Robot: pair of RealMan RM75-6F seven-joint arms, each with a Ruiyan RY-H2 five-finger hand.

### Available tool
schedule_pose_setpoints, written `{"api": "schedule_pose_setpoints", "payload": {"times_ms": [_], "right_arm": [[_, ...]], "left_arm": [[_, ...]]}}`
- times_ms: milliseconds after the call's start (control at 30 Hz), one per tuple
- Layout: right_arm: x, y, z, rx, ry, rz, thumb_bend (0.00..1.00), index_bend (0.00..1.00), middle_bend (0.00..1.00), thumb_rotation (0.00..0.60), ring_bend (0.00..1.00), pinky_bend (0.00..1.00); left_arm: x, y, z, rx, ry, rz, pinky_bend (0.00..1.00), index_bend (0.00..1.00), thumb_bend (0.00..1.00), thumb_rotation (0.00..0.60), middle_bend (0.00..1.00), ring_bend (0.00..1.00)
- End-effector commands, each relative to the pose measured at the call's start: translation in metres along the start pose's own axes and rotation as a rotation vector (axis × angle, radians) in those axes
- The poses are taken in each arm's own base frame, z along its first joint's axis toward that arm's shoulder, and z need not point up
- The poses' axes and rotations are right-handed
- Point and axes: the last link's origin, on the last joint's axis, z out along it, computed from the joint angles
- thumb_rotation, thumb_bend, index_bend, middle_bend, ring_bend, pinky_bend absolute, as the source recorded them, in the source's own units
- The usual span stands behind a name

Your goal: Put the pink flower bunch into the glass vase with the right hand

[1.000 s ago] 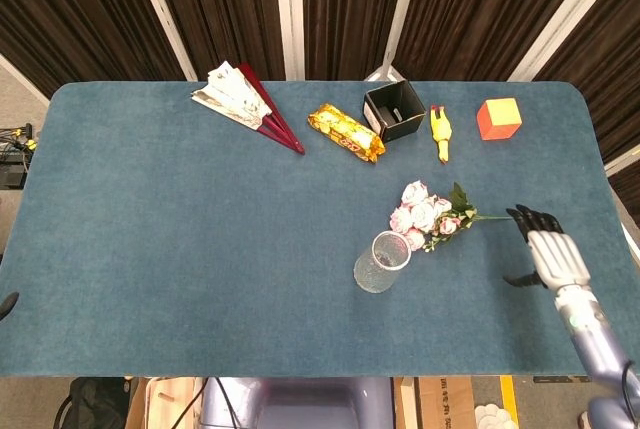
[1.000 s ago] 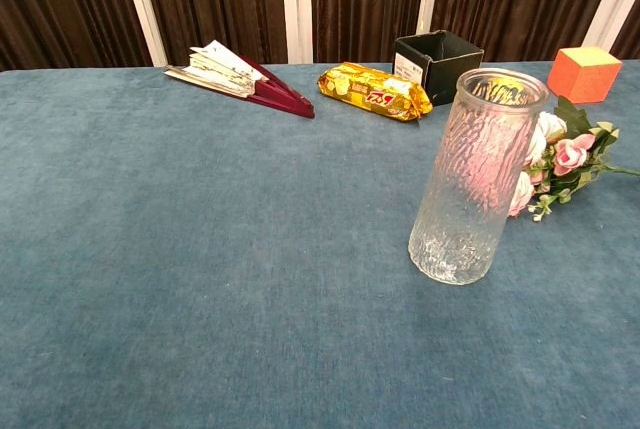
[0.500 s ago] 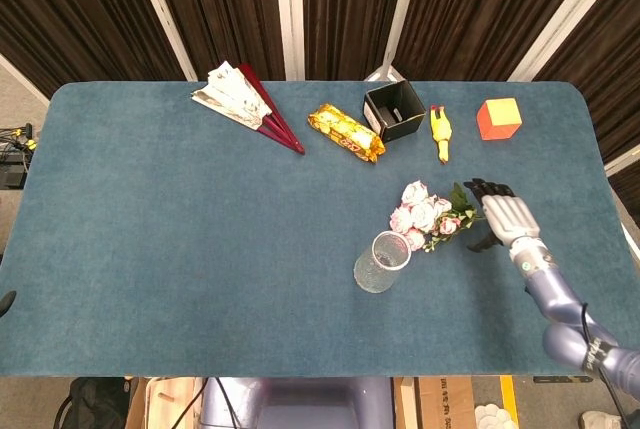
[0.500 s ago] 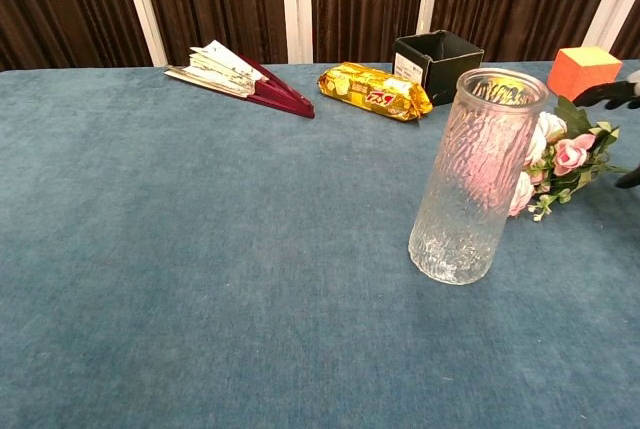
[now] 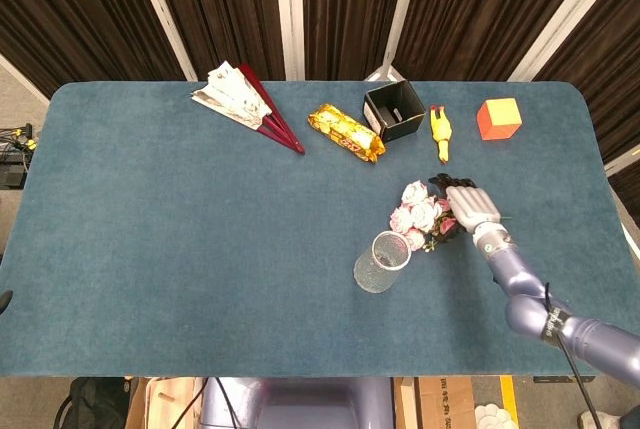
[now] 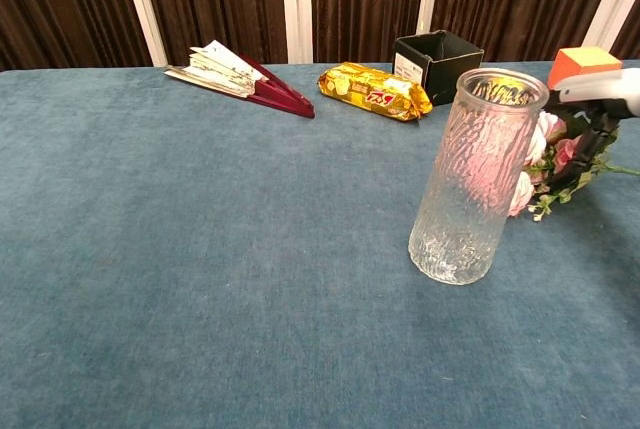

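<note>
The pink flower bunch (image 5: 418,211) lies on the blue table just right of the glass vase (image 5: 381,262), blossoms toward the vase. The vase stands upright and holds nothing; in the chest view it (image 6: 475,179) partly hides the blossoms (image 6: 548,139). My right hand (image 5: 472,206) hovers over the bunch's leafy stem end, palm down. In the chest view the hand (image 6: 598,94) has its dark fingers (image 6: 578,154) reaching down around the leaves, still spread, and the bunch rests on the cloth. Of the left hand only a dark fingertip shows, at the head view's left edge.
Along the far side lie a folded paper fan (image 5: 245,101), a yellow snack pack (image 5: 346,132), a black open box (image 5: 394,110), a yellow rubber chicken (image 5: 440,133) and an orange cube (image 5: 499,117). The table's right edge is close behind my right arm.
My right hand has travelled left from near the table's right edge and now sits over the flower bunch's stem end. The flowers and the vase have not moved.
</note>
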Motion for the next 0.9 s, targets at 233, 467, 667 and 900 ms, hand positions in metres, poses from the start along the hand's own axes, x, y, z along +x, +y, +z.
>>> {"api": "schedule_pose_setpoints", "payload": {"times_ms": [233,467,667,900], "right_arm": [[-0.007,-0.006,0.014,-0.012,0.018,-0.024,0.09,0.23,0.23,0.6,0.26,0.0],[-0.006,-0.002,0.014,-0.024,0.012,-0.068,0.21,0.36,0.36,0.6,0.41,0.09],[-0.003,-0.007,0.009,0.004,0.006,-0.028,0.36,0.46,0.43,0.6,0.49,0.14],[0.01,-0.01,0.001,0.04,0.019,-0.004,0.43,0.53,0.48,0.6,0.53,0.18]], "left_arm": [[-0.001,-0.001,0.001,0.012,-0.007,0.001,0.05,0.02,0.25,0.6,0.0,0.0],[-0.003,0.002,0.001,0.007,-0.023,-0.001,0.05,0.03,0.25,0.6,0.0,0.0],[-0.005,0.005,0.001,-0.001,-0.029,-0.003,0.05,0.04,0.25,0.6,0.0,0.0],[-0.004,0.004,0.002,0.001,-0.025,-0.012,0.05,0.04,0.25,0.6,0.0,0.0]]}}
